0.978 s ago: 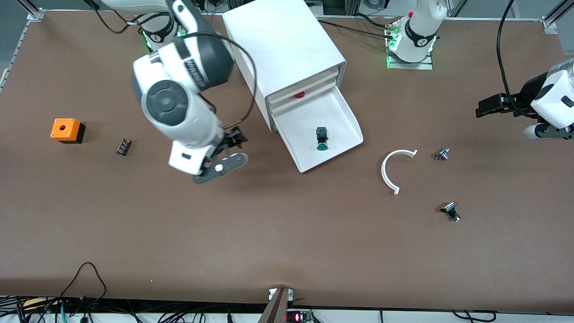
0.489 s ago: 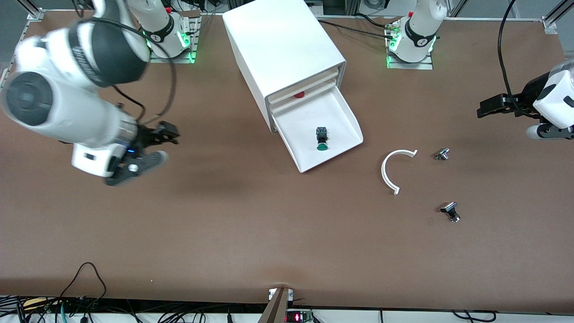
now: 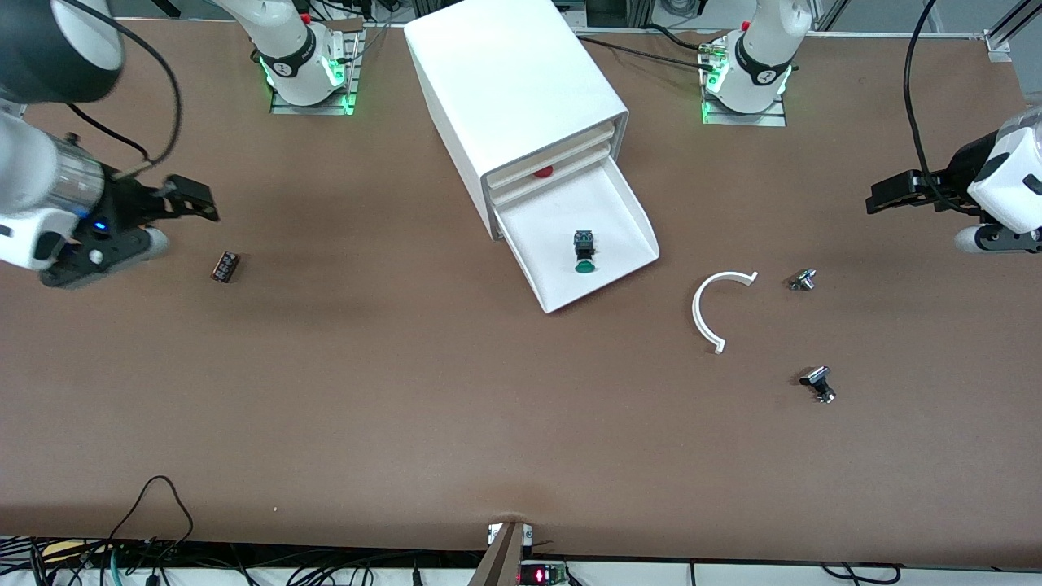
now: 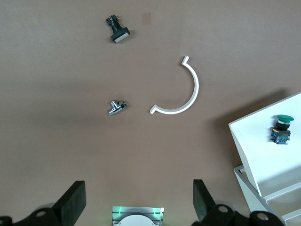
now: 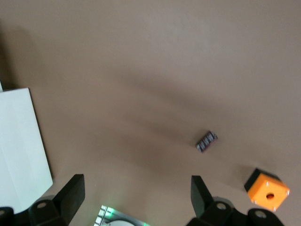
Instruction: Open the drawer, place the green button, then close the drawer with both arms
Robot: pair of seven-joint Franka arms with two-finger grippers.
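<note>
With the drawer [image 3: 582, 244] pulled open at frame centre and the button [image 3: 584, 251] lying inside it, only the closing looks left to do. Its long axis runs up-down in the frame, green cap toward the frame's bottom. Right claw [image 3: 167, 213] hangs wide and empty at upper left; left claw [image 3: 883, 198] waits wide and empty at upper right.

No words, labels or brand names can be read here. The one clear sign is a round red dot [image 3: 542, 172] on the front of a drawer of the white cabinet [image 3: 513, 81]. A small red lit display [image 3: 537, 576] sits at the table's [image 3: 407, 423] near edge, too tiny to read.
</note>
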